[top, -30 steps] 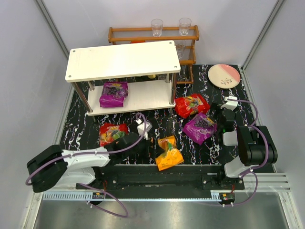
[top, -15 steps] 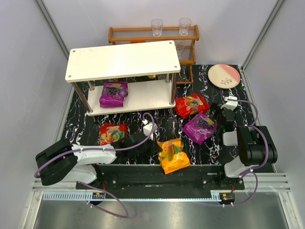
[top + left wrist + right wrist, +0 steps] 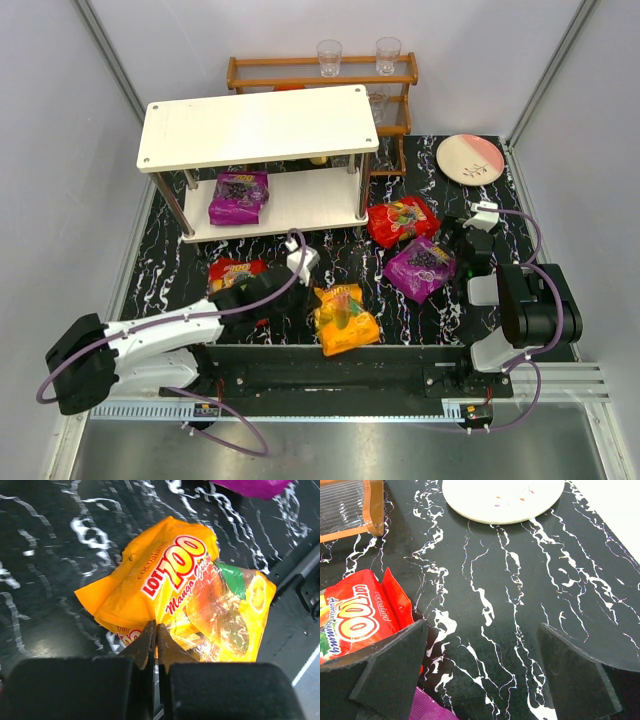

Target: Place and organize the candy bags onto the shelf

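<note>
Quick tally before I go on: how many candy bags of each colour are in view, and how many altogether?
Purple bags: 2, one on the shelf, one on the table
Red bags: 2, one at right, one at left, partly hidden
Orange bag: 1
Total: 5

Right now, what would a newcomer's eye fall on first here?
The orange candy bag at the front centre, its edge pinched in the shut left end effector. Next, one purple bag lying alone on the white shelf's lower board; a red bag and a second purple bag lie loose to its right.
</note>
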You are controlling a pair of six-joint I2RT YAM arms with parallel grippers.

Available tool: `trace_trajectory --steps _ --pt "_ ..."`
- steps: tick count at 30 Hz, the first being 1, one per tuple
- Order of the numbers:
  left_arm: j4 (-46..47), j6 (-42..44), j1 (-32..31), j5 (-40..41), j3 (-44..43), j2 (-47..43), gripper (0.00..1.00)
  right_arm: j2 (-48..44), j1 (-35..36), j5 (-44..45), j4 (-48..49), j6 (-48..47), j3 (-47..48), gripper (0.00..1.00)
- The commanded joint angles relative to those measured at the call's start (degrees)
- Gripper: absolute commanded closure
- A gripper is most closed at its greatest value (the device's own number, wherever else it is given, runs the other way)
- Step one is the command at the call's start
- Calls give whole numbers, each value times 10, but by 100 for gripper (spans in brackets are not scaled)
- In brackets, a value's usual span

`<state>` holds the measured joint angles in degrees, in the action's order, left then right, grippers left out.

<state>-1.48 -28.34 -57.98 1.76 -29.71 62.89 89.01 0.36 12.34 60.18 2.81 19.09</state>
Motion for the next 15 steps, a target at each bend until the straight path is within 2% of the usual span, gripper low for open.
trace_trajectory --steps 1,5,8,15 --pt "-22 28 58 12 -17 -58 100 0 -1 -6 25 -7 14 0" --pt "-40 43 132 -11 -10 -89 100 0 0 -6 24 -8 14 0" --pt "-53 63 160 -32 -19 -90 100 0 -1 -6 25 -7 14 0" --pt "-93 105 182 -33 -51 -60 100 0 -1 -6 25 -8 14 0"
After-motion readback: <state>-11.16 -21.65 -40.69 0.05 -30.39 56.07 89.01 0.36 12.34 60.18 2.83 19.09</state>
